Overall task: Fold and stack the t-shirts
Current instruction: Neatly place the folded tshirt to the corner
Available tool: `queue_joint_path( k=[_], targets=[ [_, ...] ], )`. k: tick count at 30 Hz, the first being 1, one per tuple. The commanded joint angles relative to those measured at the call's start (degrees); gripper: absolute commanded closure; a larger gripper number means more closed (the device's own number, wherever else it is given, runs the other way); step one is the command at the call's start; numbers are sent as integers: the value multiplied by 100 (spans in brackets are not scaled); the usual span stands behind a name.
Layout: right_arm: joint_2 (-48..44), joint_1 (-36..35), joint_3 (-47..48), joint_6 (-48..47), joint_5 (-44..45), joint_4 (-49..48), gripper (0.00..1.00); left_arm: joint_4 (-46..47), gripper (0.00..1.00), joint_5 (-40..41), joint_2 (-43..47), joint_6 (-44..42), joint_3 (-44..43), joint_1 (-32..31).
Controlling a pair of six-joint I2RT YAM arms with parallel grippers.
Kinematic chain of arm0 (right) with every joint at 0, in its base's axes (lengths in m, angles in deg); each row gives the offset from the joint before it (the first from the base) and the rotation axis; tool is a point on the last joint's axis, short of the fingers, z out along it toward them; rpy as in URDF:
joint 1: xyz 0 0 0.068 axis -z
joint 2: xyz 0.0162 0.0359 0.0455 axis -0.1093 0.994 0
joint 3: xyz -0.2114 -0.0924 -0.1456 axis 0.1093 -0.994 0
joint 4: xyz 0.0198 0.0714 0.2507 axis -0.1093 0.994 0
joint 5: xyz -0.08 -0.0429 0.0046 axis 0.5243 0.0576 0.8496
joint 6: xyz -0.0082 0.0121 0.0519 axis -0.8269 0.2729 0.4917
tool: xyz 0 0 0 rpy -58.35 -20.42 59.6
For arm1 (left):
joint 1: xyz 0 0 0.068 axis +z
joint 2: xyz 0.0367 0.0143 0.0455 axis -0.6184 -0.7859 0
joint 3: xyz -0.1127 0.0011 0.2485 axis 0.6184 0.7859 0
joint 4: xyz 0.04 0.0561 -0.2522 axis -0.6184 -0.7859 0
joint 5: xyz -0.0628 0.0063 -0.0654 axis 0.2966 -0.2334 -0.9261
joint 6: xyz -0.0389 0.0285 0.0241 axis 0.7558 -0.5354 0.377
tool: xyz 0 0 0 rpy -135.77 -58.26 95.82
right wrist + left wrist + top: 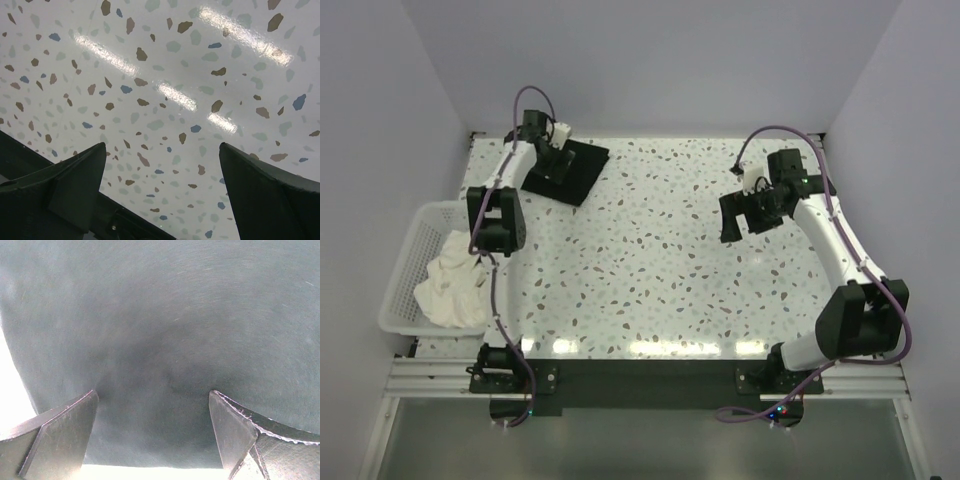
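A black t-shirt (pixel 585 172), folded into a flat square, lies at the table's far left corner. My left gripper (pixel 550 163) presses down on it, open. In the left wrist view the dark fabric (pixel 165 315) fills the frame, and the left gripper (pixel 154 395) has nothing pinched between its fingers. A white t-shirt (pixel 450 285) lies crumpled in the white lattice basket (pixel 402 285) off the table's left edge. My right gripper (pixel 732 222) hangs open above bare table at the right. The right wrist view shows that gripper (pixel 162 145) over speckled tabletop (pixel 175 65) only.
The speckled table (pixel 650 260) stretches between the two arms. The basket sits beside the left arm's elbow (pixel 495 222). Plain walls close in the far side and both flanks.
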Motion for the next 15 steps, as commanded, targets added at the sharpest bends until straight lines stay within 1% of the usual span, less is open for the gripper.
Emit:
queue_joint_path(
  k=[1,5,10,12,14,15],
  targets=[
    [-9,26,195,-82,78,-29,1,-496,4,689,-435,-519,75,572],
    [35,27,221,-82,52,-38,1,-531,5,750,-443,-344,48,810],
    [61,35,274,-117,61,-38,1,-821,8,523,-365,139,180,1109],
    [61,27,256,-135,61,-38,1,-856,11,260,-138,201,486,1258],
    [70,35,239,-153,43,-47,1,-830,11,-442,100,53,776,1285],
    [79,35,230,-153,52,-47,1,-804,11,-906,371,-9,1039,1268]
  ],
)
